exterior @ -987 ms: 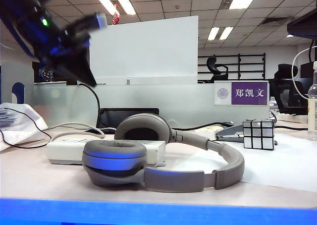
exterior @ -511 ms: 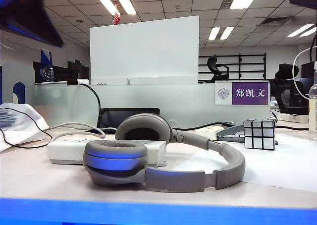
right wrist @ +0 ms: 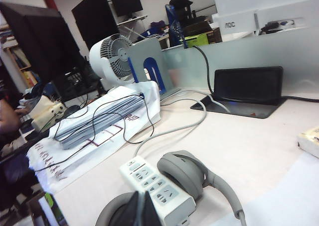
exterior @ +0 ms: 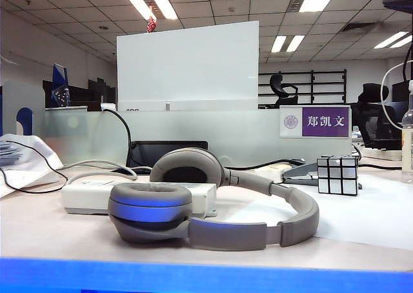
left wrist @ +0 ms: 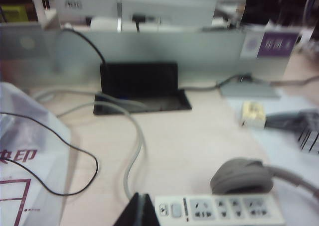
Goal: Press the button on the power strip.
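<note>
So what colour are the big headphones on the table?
Grey all over. The headphones show best in the exterior view, lying in front of the off-white power strip.

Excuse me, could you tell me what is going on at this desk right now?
A two-armed robot is set to press the button on the power strip, which lies on the desk behind grey headphones. Nothing is being touched yet. The left gripper is high up, well away from the strip, fingers together. The right gripper is high up, off to the right of the headphones, also closed. Only the right arm shows in the exterior view.
</note>
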Available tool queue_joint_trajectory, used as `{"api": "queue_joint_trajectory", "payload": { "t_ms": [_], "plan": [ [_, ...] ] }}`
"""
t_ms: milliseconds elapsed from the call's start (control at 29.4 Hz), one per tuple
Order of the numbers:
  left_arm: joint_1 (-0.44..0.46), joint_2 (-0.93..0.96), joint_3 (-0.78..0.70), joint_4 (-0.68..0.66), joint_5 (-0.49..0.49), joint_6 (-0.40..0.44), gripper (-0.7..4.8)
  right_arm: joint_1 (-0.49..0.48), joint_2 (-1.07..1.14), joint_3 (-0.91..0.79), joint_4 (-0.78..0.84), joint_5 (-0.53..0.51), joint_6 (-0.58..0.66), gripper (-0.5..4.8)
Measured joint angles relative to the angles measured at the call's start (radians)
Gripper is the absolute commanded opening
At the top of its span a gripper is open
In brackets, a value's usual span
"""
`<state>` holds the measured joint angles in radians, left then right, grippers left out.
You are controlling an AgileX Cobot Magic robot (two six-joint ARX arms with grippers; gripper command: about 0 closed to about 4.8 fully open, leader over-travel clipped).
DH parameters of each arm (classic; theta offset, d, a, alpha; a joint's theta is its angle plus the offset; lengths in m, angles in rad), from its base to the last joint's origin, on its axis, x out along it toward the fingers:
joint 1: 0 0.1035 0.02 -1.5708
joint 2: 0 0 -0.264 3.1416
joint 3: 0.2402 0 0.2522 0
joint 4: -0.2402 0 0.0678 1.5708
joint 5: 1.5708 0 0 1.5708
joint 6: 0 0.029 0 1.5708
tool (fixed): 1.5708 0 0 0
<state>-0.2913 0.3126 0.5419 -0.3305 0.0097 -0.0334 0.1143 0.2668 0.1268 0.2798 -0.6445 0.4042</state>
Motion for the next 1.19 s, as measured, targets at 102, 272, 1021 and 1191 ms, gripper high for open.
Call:
{"api": "queue_joint_trajectory", "payload": {
  "t_ms": [102,272,1021,1191],
  "plan": [
    [0.000,-0.142,-0.058,-0.026,-0.003,-0.048,-0.05,0.000,-0.007,0.000,-0.002,0.040,0.026,0.00],
    [-0.002,-0.301,-0.159,-0.068,0.000,-0.124,-0.05,-0.001,-0.061,0.000,-0.010,0.145,0.059,0.00],
    [0.001,-0.309,-0.512,0.178,0.035,-0.162,-0.05,-0.011,-0.264,-0.002,-0.375,0.538,-0.060,0.00],
    [0.001,-0.309,-0.534,0.214,0.078,-0.135,-0.05,-0.011,-0.264,-0.003,-0.449,0.537,-0.099,0.00]
  ]
}}
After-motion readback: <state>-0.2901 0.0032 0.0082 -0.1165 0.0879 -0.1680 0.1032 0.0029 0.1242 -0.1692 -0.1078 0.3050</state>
